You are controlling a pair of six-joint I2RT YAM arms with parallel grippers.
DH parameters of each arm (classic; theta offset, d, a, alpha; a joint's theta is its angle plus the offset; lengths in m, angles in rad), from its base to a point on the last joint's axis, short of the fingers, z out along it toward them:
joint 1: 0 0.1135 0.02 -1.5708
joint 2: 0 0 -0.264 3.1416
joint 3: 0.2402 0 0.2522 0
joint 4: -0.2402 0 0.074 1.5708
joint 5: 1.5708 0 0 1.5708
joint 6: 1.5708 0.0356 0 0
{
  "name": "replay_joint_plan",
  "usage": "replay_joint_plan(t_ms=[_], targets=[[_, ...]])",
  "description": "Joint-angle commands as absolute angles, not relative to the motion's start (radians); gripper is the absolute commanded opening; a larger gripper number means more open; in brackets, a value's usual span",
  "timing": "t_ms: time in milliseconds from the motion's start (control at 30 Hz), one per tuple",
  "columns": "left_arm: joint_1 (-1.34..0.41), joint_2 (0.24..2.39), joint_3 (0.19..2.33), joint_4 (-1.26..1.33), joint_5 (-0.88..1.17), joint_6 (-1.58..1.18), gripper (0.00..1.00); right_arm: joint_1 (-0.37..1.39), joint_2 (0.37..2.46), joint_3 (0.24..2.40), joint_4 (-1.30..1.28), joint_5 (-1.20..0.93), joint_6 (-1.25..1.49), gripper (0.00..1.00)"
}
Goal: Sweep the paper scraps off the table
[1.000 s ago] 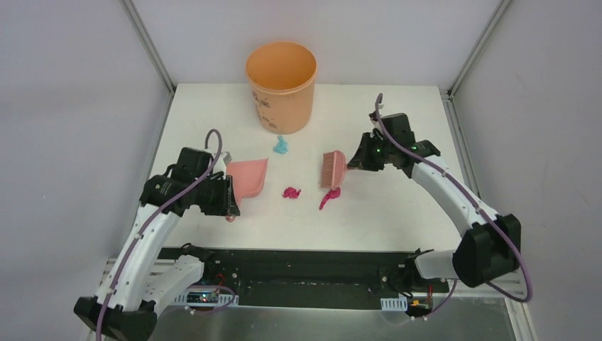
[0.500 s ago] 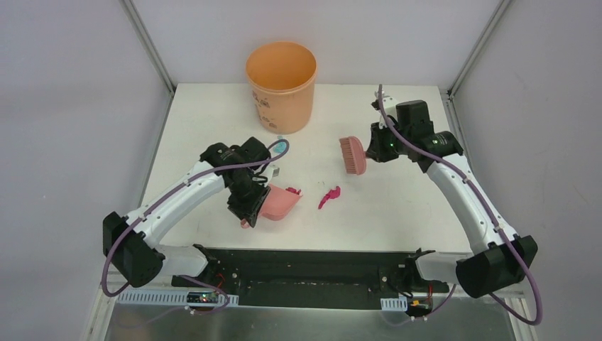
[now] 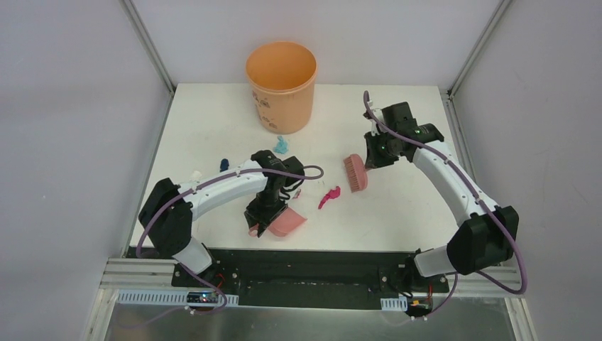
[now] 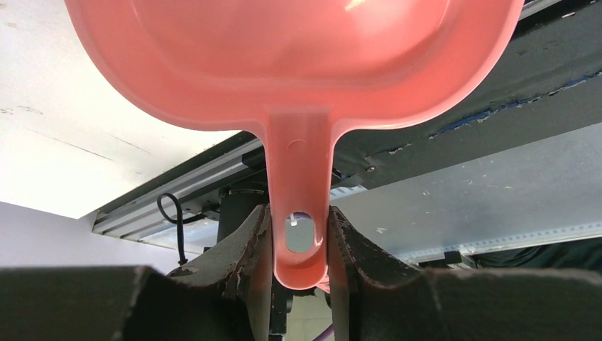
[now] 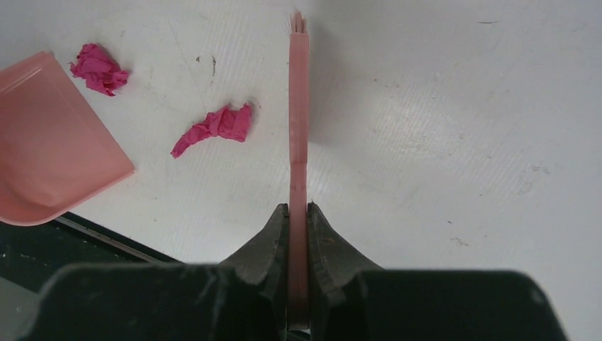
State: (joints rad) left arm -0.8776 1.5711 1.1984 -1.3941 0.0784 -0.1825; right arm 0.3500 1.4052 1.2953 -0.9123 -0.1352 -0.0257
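At the near edge of the surface (image 3: 397, 213), the left fingers (image 4: 248, 241) are clamping the handle of the pink dustpan (image 3: 289, 223), one on each side of its hanging hole. The pan's open lip is facing away from that edge, toward the middle; whether it is lying flat on the surface I cannot tell. Just beyond the lip two of the paper scraps are lying: a small magenta wad (image 5: 99, 69) close to the pan and a longer magenta twist (image 3: 329, 197) a little further right. To the right of that twist, the right fingers (image 5: 273, 241) are pressing together on the thin handle of the pink brush (image 3: 355, 172), whose bristles are pointing left, toward the pan.

The step in hand looks like brushing the twist leftward into the pan. Doing it well is asking for the bristles to be touching down on the twist's right side, not on top of it, then drawing low and slow toward the lip — a quick flick would likely scatter paper this light. The pan's lip should be pressing flat, or scraps may be slipping underneath.

Farther off, a dark blue scrap (image 3: 224, 163) is lying toward the left edge and a teal scrap (image 3: 282, 145) just in front of the orange bucket (image 3: 280, 78) at the far edge — both out of reach of this stroke.
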Motion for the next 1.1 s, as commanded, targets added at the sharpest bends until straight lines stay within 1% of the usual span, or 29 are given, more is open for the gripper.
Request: replay_joint_plan(t_ms=[0,167,367,467,600,667,767,933,1067], targets=[[-0.879,1.597,1.236,-1.350,0.072,-0.180,0.00,0.356,1.446,1.282,-0.872,-0.297,0.026,0.00],[-0.880,1.693,1.252,-1.299,0.100,-0.143,0.00,0.396,1.558,1.315,-0.846,-0.434,0.053,0.00],[-0.879,1.795,1.317,-1.248,0.063,-0.111,0.00,0.490,1.686,1.413,-0.907,-0.737,0.053,0.00],[-0.881,1.804,1.338,-1.217,0.087,-0.111,0.00,0.484,1.671,1.424,-0.908,-0.778,0.066,0.00],[-0.882,1.756,1.321,-1.176,0.068,-0.135,0.00,0.407,1.620,1.448,-0.903,-0.847,0.095,0.00],[-0.881,1.719,1.301,-1.158,0.056,-0.152,0.00,0.375,1.592,1.470,-0.906,-0.831,0.097,0.00],[-0.881,1.663,1.278,-1.152,0.074,-0.177,0.00,0.361,1.564,1.512,-0.918,-0.750,0.062,0.00],[-0.882,1.581,1.234,-1.154,0.117,-0.221,0.00,0.351,1.562,1.579,-0.889,-0.631,0.043,0.00],[-0.881,1.524,1.224,-1.148,0.064,-0.263,0.00,0.346,1.573,1.598,-0.859,-0.549,0.048,0.00]])
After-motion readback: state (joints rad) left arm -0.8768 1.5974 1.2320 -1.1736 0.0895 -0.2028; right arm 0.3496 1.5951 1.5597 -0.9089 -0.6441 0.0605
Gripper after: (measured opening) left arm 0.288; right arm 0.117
